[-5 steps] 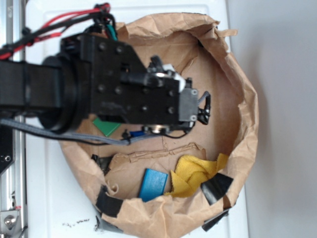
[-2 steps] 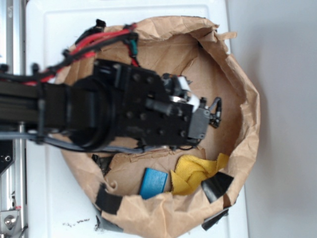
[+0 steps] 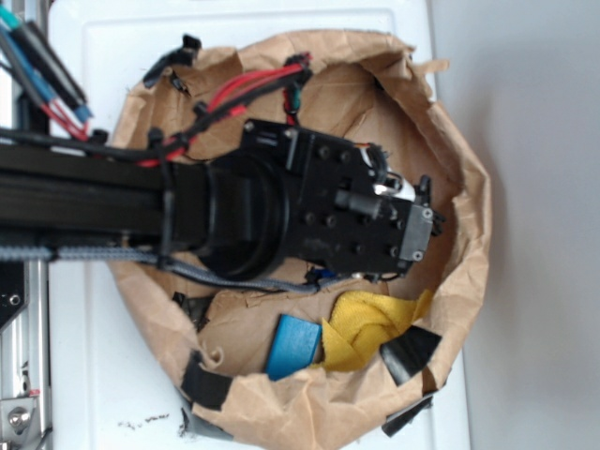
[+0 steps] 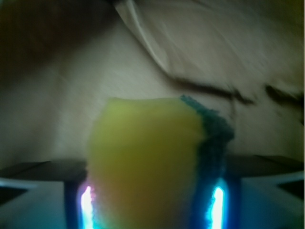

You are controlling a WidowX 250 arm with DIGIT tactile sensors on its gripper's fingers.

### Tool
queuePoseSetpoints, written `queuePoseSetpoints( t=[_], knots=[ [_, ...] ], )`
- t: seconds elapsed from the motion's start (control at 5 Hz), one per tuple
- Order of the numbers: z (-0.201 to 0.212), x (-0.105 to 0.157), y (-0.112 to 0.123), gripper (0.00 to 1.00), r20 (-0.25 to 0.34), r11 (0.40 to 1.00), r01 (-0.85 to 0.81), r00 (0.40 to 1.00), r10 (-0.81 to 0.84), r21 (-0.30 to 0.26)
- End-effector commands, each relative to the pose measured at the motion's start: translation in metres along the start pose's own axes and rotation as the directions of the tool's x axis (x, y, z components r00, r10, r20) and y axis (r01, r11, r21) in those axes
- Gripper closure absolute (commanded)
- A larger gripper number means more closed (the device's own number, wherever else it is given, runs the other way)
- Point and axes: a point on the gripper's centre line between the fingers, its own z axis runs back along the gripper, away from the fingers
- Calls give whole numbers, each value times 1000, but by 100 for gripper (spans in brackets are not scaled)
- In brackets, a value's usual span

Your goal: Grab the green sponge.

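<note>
Gripper (image 4: 150, 210): closed on a curved yellow sponge (image 4: 145, 167) with a dark green backing, seen close in the wrist view. Paper bag (image 3: 450, 309): holds the arm, a yellow cloth (image 3: 370, 323) and a blue block (image 3: 292, 345) near its lower rim. Green sponge: hidden beneath the arm; position cannot be told.

Exterior view was evenly lit and pretty sharp, bright white bench (image 3: 234, 23), with soft shadow under the black arm (image 3: 94, 202) inside the paper bag (image 3: 459, 234). Wrist view was dim and badly blurred; the close yellow sponge (image 4: 143, 162) was out of focus, with blue-white glare at the bottom.
</note>
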Motion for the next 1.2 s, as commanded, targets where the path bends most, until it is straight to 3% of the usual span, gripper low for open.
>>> queuePoseSetpoints(
  t=[0.0,0.2,0.4,0.6,0.8,1.0],
  knots=[
    [57,18,11,100,-129,995,59,989,-68,-77],
    [87,28,20,100,-129,965,178,970,-204,-191],
    [107,34,30,100,-89,910,330,928,-361,-251],
    [126,48,44,100,-169,810,544,796,-581,-220],
    [143,53,61,100,-179,686,714,664,-726,-139],
    [149,57,67,100,-215,674,730,645,-733,-108]
  ],
)
